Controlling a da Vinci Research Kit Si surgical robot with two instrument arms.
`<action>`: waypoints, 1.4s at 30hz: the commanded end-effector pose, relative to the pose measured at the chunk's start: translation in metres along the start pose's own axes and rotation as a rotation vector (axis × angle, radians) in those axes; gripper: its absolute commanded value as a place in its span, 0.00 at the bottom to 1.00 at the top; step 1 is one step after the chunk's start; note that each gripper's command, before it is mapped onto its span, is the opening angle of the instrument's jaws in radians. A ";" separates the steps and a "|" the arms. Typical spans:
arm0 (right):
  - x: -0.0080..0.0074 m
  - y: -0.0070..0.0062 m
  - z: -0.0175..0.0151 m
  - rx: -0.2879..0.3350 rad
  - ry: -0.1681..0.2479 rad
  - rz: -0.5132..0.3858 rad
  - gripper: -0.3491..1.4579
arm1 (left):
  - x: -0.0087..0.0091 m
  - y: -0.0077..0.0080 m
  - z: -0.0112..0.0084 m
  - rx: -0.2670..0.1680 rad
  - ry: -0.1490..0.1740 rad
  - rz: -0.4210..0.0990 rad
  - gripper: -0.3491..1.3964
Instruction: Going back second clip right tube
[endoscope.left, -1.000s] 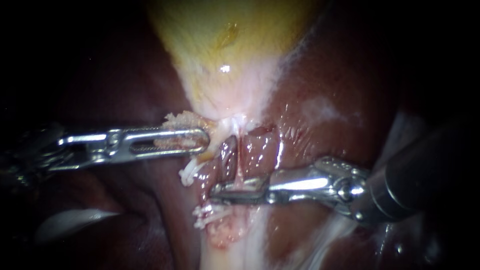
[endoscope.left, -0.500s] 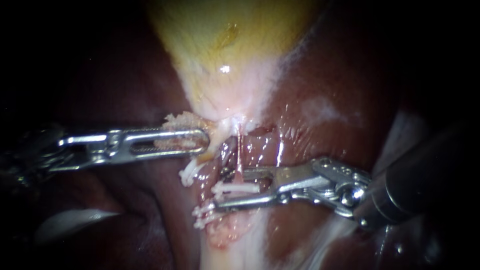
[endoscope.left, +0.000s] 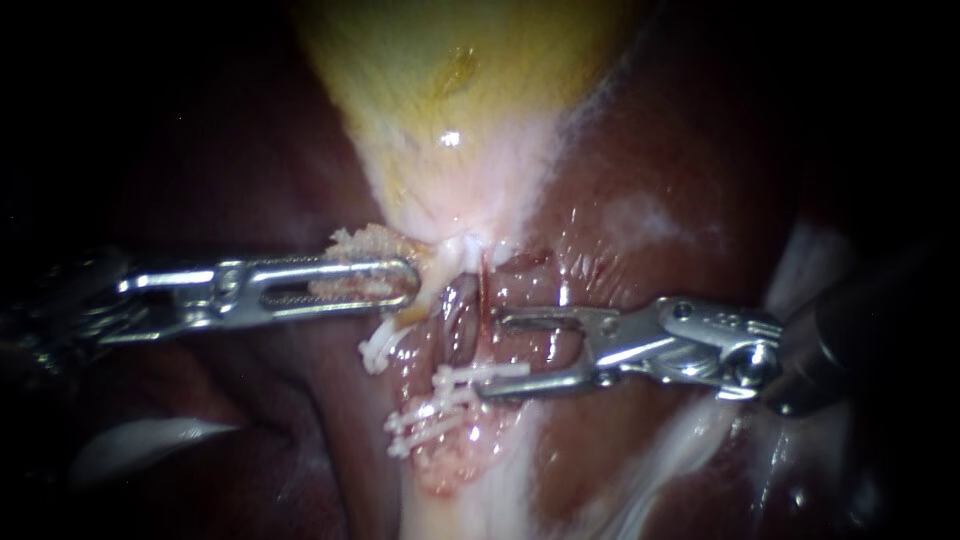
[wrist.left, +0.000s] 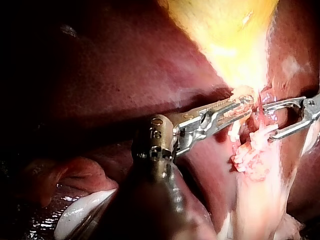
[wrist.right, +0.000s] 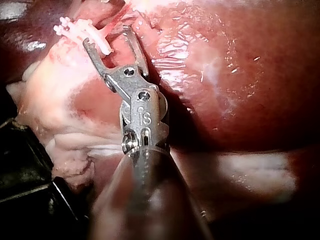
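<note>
Gaping right claw (endoscope.left: 492, 353) beside white clips (endoscope.left: 440, 400); left claw (endoscope.left: 405, 280) clamped on gallbladder (endoscope.left: 450, 90).

right tube (endoscope.left: 482, 290) sits dead centre in the endoscope view: a thin, wet, red strand dropping from twelve towards six out of the pale neck of the gallbladder (endoscope.left: 450, 150). it looks taut and near upright, lying just on the three o'clock side of a thicker dark tube (endoscope.left: 455, 320). and there's the clip (endoscope.left: 485, 372), white, a slim bar lying crosswise, nine to three, right at the strand's six o'clock end and touching it. whether it closes fully around the tube, can't tell. towards seven o'clock, just beside it, more white clips (endoscope.left: 425, 422) lie stacked, near parallel and slightly tilted.
</note>
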 end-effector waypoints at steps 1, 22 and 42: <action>0.0004 -0.0001 -0.0006 0.003 0.000 -0.020 0.47 | 0.0000 0.0000 0.0000 0.000 0.000 0.000 0.00; 0.0060 -0.0012 -0.0085 0.003 -0.018 -0.227 0.47 | 0.0002 0.0001 0.0003 -0.001 -0.001 0.001 0.00; 0.0057 -0.0014 -0.0093 0.006 -0.018 -0.228 0.47 | 0.0018 0.0041 0.0054 -0.024 0.024 0.011 0.00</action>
